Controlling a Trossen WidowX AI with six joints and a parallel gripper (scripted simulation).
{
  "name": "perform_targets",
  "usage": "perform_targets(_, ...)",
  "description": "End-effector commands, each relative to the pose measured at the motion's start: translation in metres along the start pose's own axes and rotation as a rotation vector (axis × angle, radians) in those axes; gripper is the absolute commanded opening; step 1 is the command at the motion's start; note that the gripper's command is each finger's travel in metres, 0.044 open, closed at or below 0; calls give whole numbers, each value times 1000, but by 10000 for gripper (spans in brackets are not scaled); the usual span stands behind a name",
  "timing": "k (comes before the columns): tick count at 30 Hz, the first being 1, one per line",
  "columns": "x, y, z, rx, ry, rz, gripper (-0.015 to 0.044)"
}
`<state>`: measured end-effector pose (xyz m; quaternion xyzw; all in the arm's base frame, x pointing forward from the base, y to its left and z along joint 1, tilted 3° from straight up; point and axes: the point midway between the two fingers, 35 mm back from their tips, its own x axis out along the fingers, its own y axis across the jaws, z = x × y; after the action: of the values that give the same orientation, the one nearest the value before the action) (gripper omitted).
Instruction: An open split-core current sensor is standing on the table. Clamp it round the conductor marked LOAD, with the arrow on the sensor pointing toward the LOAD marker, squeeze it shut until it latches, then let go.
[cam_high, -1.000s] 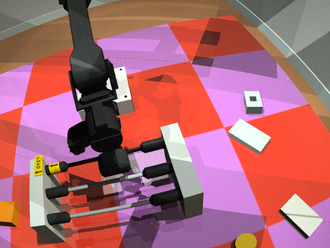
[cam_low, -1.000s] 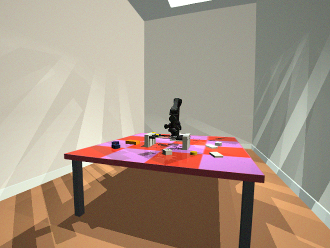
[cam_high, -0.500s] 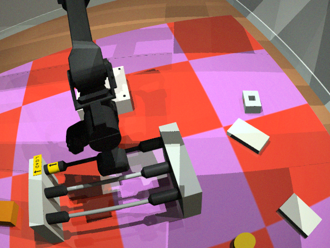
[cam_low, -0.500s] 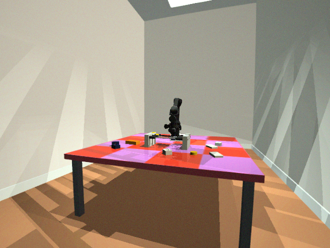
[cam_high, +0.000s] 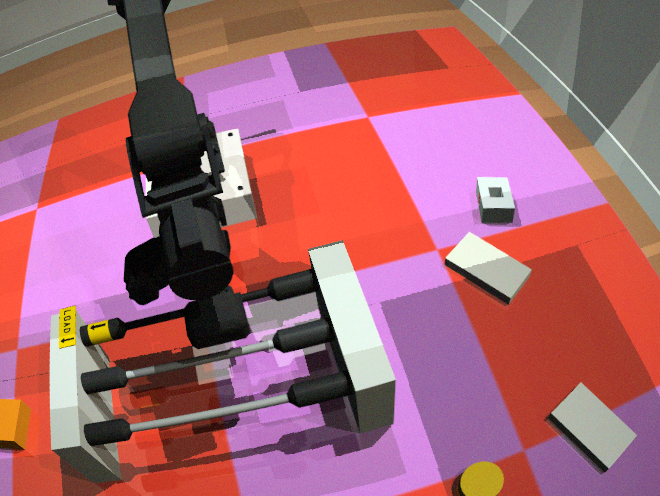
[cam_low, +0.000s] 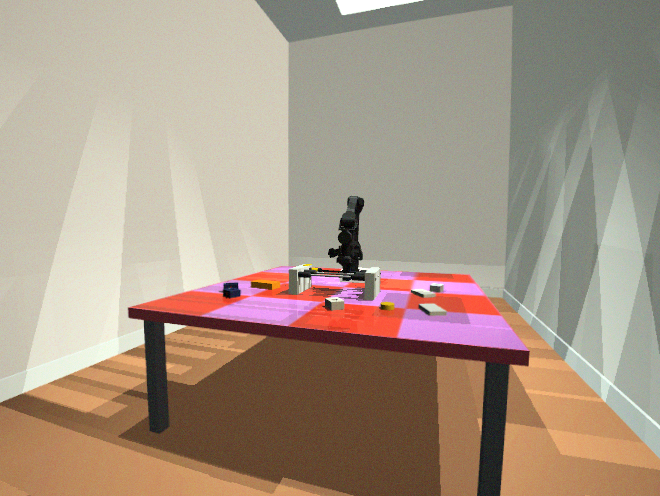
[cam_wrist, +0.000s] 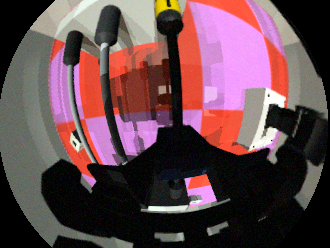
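Observation:
The LOAD conductor (cam_high: 154, 318) (cam_wrist: 175, 75) is the black rod at the rack's back, with a yellow LOAD label (cam_high: 67, 326) and a yellow arrow band (cam_high: 101, 330) at its left end. My gripper (cam_high: 217, 318) (cam_wrist: 176, 143) is around the middle of this rod, shut on the current sensor. A dark blue strip of the sensor (cam_wrist: 182, 173) shows between the dark fingers in the wrist view. The fingers hide most of it; its arrow and latch cannot be seen. Two grey conductors, the middle one (cam_high: 181, 362) and the front one (cam_high: 208, 413), run beside it.
White end blocks (cam_high: 64, 384) (cam_high: 346, 309) hold the rods. To the right lie a holed white block (cam_high: 487, 200), two pale plates (cam_high: 488, 266) (cam_high: 592, 426) and a yellow disc (cam_high: 481, 480) (cam_low: 386, 306). An orange block (cam_high: 11, 424) (cam_low: 265, 284) and a navy object (cam_low: 231, 290) lie left.

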<state>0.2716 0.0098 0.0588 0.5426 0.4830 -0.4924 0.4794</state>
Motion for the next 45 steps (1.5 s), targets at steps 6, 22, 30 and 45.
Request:
perform_targets(6, 0, 0, 0, 0, 0, 0, 66)
perform_targets(22, -1, -1, 0, 0, 0, -3, 0)
perform_targets(30, -1, 2, 0, 0, 0, -3, 0)
perform_targets(45, 3, 4, 0, 0, 0, -4, 0)
